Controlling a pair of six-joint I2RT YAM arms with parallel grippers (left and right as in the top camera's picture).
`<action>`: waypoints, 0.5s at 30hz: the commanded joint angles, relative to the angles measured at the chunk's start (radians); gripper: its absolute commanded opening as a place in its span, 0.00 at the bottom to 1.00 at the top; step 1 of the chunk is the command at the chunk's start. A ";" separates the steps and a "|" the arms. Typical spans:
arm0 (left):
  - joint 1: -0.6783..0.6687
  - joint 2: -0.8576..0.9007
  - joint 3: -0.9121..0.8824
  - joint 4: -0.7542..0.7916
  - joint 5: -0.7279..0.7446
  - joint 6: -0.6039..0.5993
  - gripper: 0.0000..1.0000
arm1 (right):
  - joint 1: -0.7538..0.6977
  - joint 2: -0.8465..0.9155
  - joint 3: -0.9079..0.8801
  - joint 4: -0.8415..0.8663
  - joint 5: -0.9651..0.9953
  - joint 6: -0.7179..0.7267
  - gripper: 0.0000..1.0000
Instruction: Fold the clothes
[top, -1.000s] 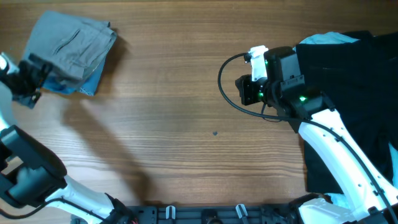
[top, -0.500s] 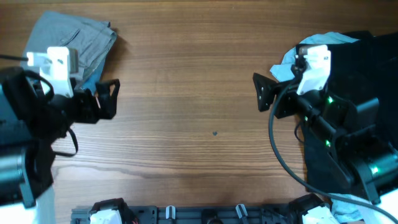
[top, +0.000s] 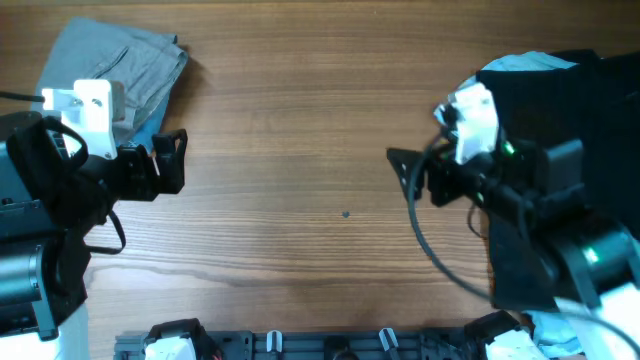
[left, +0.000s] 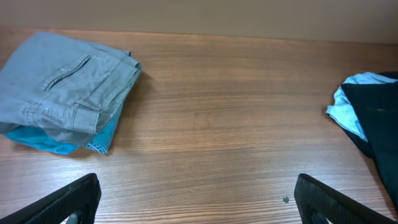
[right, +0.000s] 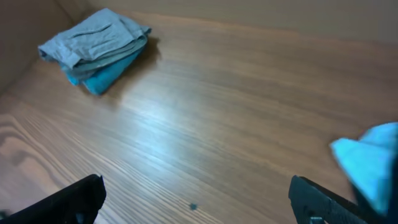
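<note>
grey shorts (top: 115, 70), folded on a blue garment (left: 56, 140), lie far left; black garment (top: 570, 120) and pale blue cloth (top: 520, 63) heaped far right. left gripper (top: 178, 160) and right gripper (top: 400, 175) both spread wide, empty. risk: a grab at the heap may lift both layers together.

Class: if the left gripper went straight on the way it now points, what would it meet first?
Probably the bare table: the left gripper aims between the folded grey shorts and the black garment, in line with neither, though depth is unclear.
</note>
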 joint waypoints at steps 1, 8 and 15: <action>-0.005 -0.002 0.006 0.001 -0.010 0.019 1.00 | 0.000 -0.195 0.001 0.003 0.126 -0.059 1.00; -0.005 -0.002 0.006 0.001 -0.010 0.019 1.00 | -0.073 -0.569 -0.432 0.412 0.112 -0.238 1.00; -0.005 0.000 0.006 0.001 -0.010 0.019 1.00 | -0.165 -0.924 -0.999 0.695 -0.051 -0.237 1.00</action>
